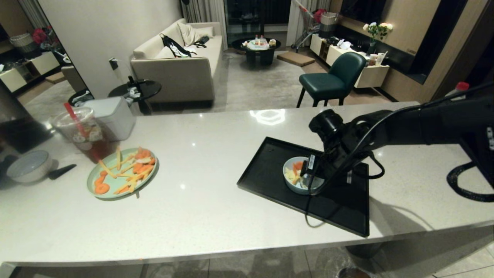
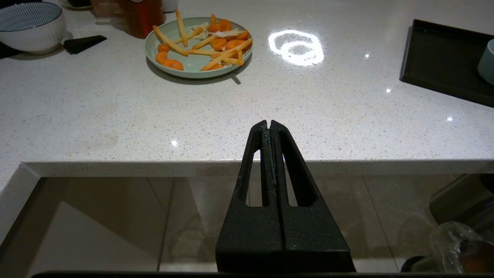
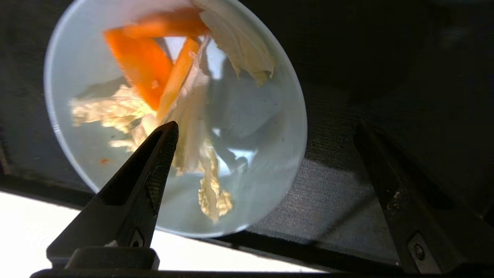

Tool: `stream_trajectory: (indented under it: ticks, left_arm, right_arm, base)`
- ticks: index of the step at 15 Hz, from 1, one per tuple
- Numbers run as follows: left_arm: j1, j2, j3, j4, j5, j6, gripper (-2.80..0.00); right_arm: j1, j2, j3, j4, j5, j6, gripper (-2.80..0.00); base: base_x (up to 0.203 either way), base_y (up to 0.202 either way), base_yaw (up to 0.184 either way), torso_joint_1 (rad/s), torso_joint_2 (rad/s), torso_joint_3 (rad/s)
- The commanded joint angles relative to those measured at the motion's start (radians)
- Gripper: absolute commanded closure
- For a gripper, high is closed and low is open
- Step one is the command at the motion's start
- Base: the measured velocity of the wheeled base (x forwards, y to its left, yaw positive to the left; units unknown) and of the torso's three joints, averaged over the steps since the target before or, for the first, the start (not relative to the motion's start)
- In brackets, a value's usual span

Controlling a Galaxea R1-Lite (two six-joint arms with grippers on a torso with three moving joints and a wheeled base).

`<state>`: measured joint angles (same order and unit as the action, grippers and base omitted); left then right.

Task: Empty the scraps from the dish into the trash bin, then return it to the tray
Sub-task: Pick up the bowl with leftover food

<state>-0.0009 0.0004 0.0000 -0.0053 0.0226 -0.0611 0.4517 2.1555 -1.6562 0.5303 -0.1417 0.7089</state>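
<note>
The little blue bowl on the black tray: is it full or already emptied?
Not emptied. The bowl sits upright on the tray with orange slices and pale scraps inside; the open right gripper straddles its rim.

The right gripper (image 1: pixel 308 178) hides perhaps half the dish (image 1: pixel 290 181) in head view.

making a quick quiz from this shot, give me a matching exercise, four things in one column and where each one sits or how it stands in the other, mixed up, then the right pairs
Things:
1. blue bowl
2. green plate
3. left gripper
4. right gripper

Places or states:
A. shut, off the counter's near edge
B. on the bare counter, holding carrot slices and pale sticks
C. open, one finger over the bowl, the other over the tray
D. on the black tray, scraps inside

Pairs: 1-D, 2-B, 3-A, 4-C
</note>
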Motion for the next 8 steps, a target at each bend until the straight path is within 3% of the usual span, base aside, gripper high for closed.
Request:
stream_trajectory:
  ticks: [1, 6, 7, 8]
  left_arm:
    - [-0.001, 0.001, 0.0, -0.001, 0.0, 0.0, 0.0]
    - [0.0, 0.001, 0.0, -0.001, 0.0, -0.001, 0.0]
    - [-0.001, 0.001, 0.0, -0.001, 0.0, 0.0, 0.0]
    - [-0.001, 0.001, 0.0, -0.001, 0.0, 0.0, 0.0]
  right_arm:
    - [-0.001, 0.021, 0.0, 0.0, -0.001, 0.004, -2.8]
    - [-0.001, 0.029, 0.0, -0.001, -0.002, 0.004, -2.8]
    - [-0.001, 0.029, 0.0, -0.002, -0.002, 0.004, 0.0]
    - [-0.001, 0.029, 0.0, -0.003, -0.002, 0.004, 0.0]
  base:
    - [0.0, 0.0, 0.0, 0.0, 0.0, 0.0]
    - [0.0, 0.0, 0.0, 0.0, 0.0, 0.0]
    - [0.0, 0.0, 0.0, 0.0, 0.0, 0.0]
    - [0.0, 0.0, 0.0, 0.0, 0.0, 0.0]
